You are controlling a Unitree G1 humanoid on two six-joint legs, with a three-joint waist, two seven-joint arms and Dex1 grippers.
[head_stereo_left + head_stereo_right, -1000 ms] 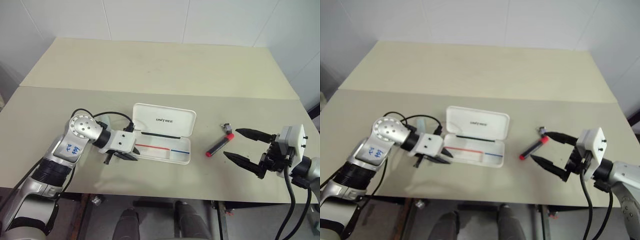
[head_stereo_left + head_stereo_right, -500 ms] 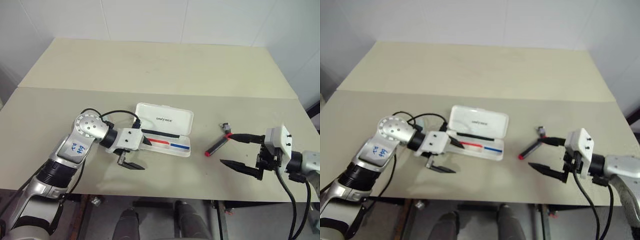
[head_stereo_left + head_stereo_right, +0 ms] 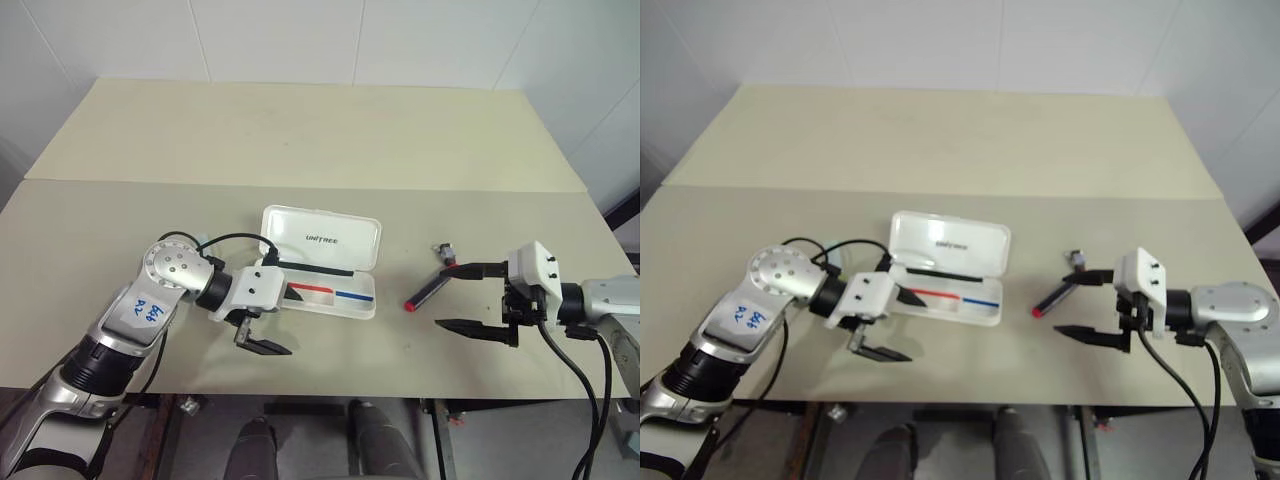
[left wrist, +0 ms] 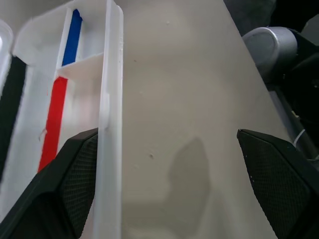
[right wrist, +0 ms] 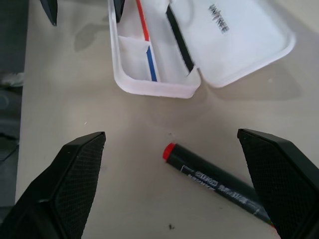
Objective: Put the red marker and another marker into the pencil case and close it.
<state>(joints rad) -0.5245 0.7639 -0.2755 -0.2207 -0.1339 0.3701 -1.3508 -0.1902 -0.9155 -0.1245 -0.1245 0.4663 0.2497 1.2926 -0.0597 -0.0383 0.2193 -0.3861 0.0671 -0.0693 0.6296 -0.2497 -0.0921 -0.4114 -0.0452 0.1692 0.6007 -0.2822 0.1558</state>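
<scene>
"UNITREE" is printed in black on the raised lid of the white hard-plastic pencil case [image 3: 320,262], open at mid-table. The slim black red marker [image 3: 428,289] lies right of it, between the spread right gripper [image 3: 468,298] fingers. The left gripper [image 3: 272,317] is held wide at the case's left end.

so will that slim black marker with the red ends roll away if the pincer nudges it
Probably: the slim black marker with red ends has a round barrel and lies loose on the smooth beige table. It looks stiff and light, so squeezing across the barrel should hold it.
</scene>
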